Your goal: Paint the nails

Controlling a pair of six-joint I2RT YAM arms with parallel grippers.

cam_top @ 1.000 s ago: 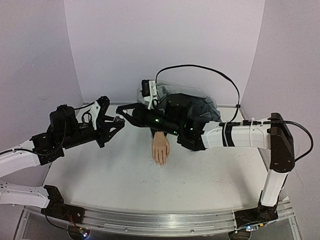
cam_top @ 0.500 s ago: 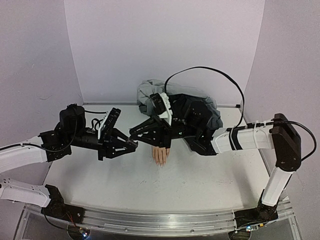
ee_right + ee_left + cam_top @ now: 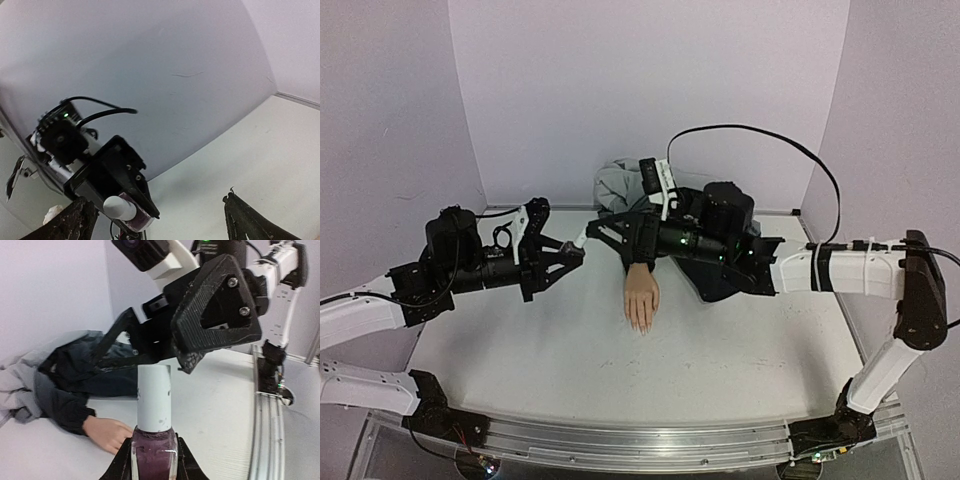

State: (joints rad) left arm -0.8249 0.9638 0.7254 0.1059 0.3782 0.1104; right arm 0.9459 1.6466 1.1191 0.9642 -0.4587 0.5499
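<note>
**Top view.** The left gripper (image 3: 570, 254) is closed, with a white cap (image 3: 579, 240) jutting from its tips. The right gripper (image 3: 592, 232) meets it with jaws spread, right at the cap. Below the right gripper, toward the arm bases, a pale mannequin hand (image 3: 641, 292) lies flat on the white, lightly scuffed table (image 3: 720, 370). The nails (image 3: 640, 325) are at its near fingertips, apart from both grippers, and their colour is too small to tell. Behind the right gripper, grey and dark cloth (image 3: 617, 180) is heaped against the pale lilac walls (image 3: 650, 90). An aluminium rail (image 3: 620, 440) edges the near side.

**Left wrist.** The left gripper's fingers (image 3: 118, 471) press both sides of a glass polish bottle (image 3: 154, 460) filled with dark plum. Any print on the glass cannot be made out. The cap carries a few grey flecks. Just above it the right gripper's black fingers (image 3: 215, 315) stand apart. The mannequin hand lies behind the bottle to its left, with the nails hidden.

**Right wrist.** Two black fingertips (image 3: 75, 225) sit far apart at the bottom. The cap and left gripper lie between them, close to the left one in frame. Beyond are creased lilac wall and white table.
</note>
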